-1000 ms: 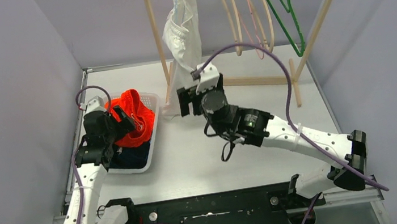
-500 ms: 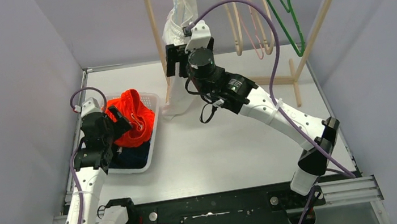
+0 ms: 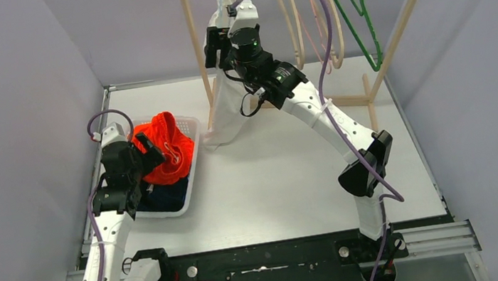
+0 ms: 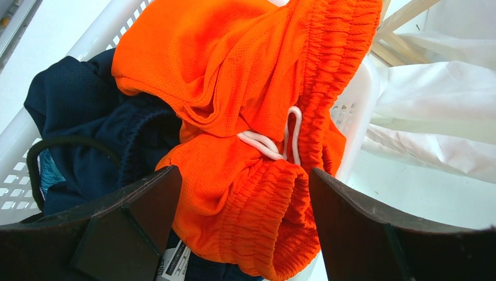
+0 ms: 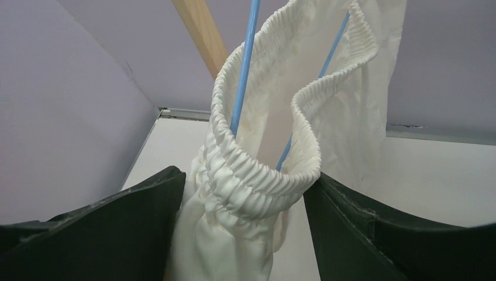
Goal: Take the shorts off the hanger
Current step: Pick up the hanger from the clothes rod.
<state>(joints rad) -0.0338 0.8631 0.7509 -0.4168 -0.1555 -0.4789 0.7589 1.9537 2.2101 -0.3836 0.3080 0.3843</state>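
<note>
The white shorts (image 3: 227, 111) hang from a blue hanger (image 5: 243, 64) at the left end of the wooden rack (image 3: 194, 40). Their gathered waistband (image 5: 257, 175) sits between the fingers of my right gripper (image 5: 245, 196), which is open; the right finger touches the elastic. From above, this gripper (image 3: 216, 44) is raised high at the shorts' top. My left gripper (image 4: 243, 193) hangs open just over the orange shorts (image 4: 245, 88) with a white drawstring, holding nothing. The orange shorts (image 3: 167, 150) lie on navy shorts (image 4: 88, 111) in the white basket (image 3: 189, 125).
Bare beige and pink hangers (image 3: 303, 19) and a green hanger (image 3: 356, 5) hang further right on the rail. The rack's base bar (image 3: 327, 100) lies across the table behind the right arm. Grey walls close in on both sides.
My right arm has risen and reached back along the white shorts, from their lower part to the waistband at the hanger. The left arm has stayed over the basket.
</note>
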